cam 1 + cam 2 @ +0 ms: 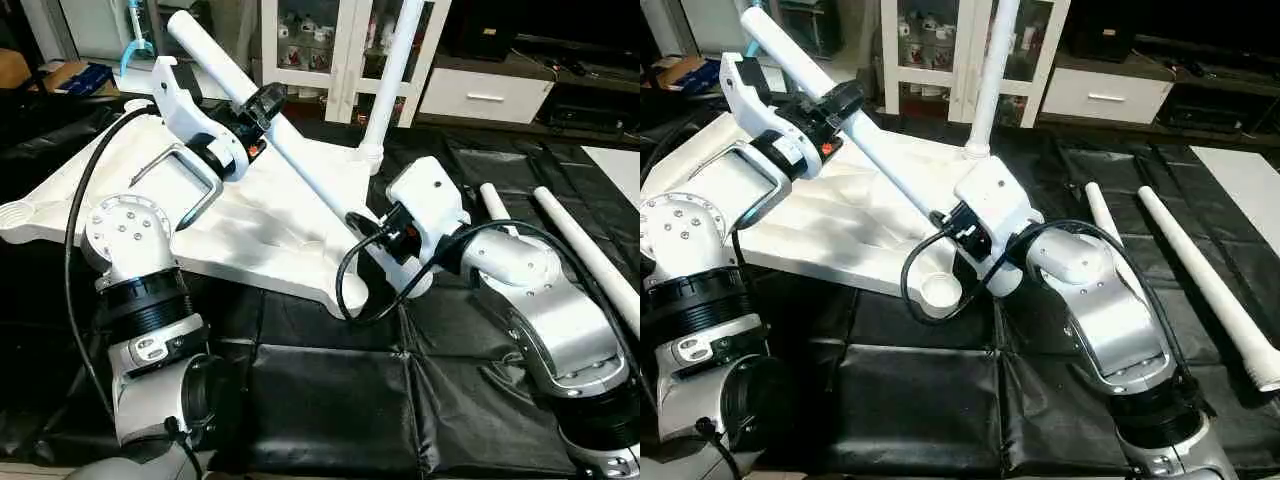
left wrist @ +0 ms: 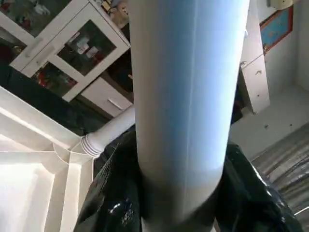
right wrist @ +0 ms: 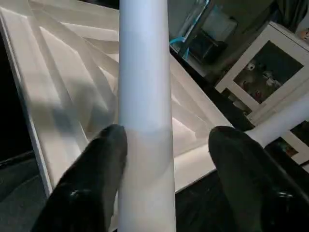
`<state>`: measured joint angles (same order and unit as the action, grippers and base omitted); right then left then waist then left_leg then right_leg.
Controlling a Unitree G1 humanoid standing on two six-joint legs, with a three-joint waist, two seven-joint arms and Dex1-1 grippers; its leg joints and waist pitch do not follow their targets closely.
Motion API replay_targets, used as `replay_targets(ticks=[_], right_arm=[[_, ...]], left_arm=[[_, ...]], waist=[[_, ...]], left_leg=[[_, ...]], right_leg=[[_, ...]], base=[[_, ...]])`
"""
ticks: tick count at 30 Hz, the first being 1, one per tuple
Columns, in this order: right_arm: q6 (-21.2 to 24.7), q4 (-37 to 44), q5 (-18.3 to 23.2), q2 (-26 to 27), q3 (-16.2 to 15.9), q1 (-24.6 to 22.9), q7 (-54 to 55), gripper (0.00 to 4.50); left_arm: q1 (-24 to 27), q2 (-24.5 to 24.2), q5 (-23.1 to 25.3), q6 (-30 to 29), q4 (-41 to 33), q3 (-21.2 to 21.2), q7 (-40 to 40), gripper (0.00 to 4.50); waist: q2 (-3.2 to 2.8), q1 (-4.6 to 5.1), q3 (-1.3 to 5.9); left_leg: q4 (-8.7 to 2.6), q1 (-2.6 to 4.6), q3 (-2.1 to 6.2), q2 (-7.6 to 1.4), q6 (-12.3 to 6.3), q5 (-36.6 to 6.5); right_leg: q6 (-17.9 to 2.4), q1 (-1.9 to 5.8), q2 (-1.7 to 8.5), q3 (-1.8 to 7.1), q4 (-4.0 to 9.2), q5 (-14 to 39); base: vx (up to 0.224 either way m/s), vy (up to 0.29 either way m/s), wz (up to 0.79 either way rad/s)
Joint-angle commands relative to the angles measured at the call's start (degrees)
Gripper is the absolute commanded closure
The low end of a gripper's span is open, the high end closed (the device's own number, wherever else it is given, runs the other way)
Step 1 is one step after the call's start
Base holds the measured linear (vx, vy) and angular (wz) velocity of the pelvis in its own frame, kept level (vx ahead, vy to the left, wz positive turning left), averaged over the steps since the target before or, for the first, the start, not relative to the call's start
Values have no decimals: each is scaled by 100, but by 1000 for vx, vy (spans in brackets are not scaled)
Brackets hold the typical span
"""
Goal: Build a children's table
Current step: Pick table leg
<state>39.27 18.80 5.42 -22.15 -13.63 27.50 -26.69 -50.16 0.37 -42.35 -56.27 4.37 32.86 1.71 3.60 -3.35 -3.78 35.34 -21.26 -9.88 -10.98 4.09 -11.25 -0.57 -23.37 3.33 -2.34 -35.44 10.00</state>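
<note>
1 tabletop (image 1: 840,215) upside down at left-center, 4 legs: one upright (image 1: 988,75) in far socket, two loose (image 1: 1200,280) at right, one diagonal (image 1: 885,165) running upper-left to center, left hand (image 1: 262,103) clamped on it, right hand (image 3: 164,145) open around it.

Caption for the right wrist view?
Right gripper fingers open around a slanted leg over the ribbed top.

My two arms, silver and white.
My silver forearms (image 1: 570,330) have black ribbed joints; looped black cables (image 1: 350,280) reach white wrist housings (image 1: 995,205) with small red marks.
</note>
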Motion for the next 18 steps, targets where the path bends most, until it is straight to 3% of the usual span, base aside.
replay_targets(ticks=[1,4,6,8,12,14,16,17,18], right_arm=[[61,-41,184,69,243,134,-31,115],[165,-54,433,178,441,231,-80,85],[572,-175,989,260,887,464,-299,78],[867,-345,1291,133,1108,624,-593,59],[1131,-770,1399,-161,1193,813,-950,17],[1312,-1454,1605,-411,1215,1046,-1490,6],[1303,-1584,1686,-468,1222,1082,-1664,0],[1264,-1679,1804,-556,1237,1105,-1891,0],[1174,-1779,1926,-656,1255,1129,-2153,0]], left_arm=[[-87,-3,-98,22,32,-77,1,292],[-106,-40,-176,42,70,-79,12,293],[-164,-132,-231,1,114,-121,93,293],[-199,-194,-276,-66,122,-165,183,293],[-200,-220,-324,-173,82,-268,305,293],[-79,-323,-486,-496,-197,-673,799,293],[-46,-352,-524,-565,-272,-779,923,293],[-44,-379,-554,-612,-299,-875,986,293],[-46,-412,-596,-661,-322,-982,1058,293]], waist=[[-68,4,435],[-60,2,439],[-66,11,439],[-66,-1,438],[-59,-23,444],[-43,-25,462],[-34,-45,454],[59,-28,450],[24,-44,454]], left_leg=[[-383,78,45,-153,15,-539],[-382,87,45,-151,-2,-533],[-382,99,42,-139,-55,-601],[-384,95,48,-150,-31,-591],[-371,93,31,-147,2,-455],[-364,87,36,-143,-35,-339],[-353,88,21,-165,-59,-366],[-354,62,8,-154,-108,-320],[-346,68,16,-159,-144,-300]], right_leg=[[-1067,338,354,240,333,457],[-1079,337,350,237,323,448],[-1077,335,337,236,324,501],[-1071,342,343,232,326,532],[-1176,349,348,232,320,388],[-1236,366,357,223,293,323],[-1296,353,372,227,302,349],[-1287,379,371,228,315,361],[-1309,384,385,227,295,393]], base=[[0,0,0],[0,0,0],[0,0,0],[0,0,0],[0,0,0],[0,0,0],[0,0,0],[0,0,0],[0,0,0]])
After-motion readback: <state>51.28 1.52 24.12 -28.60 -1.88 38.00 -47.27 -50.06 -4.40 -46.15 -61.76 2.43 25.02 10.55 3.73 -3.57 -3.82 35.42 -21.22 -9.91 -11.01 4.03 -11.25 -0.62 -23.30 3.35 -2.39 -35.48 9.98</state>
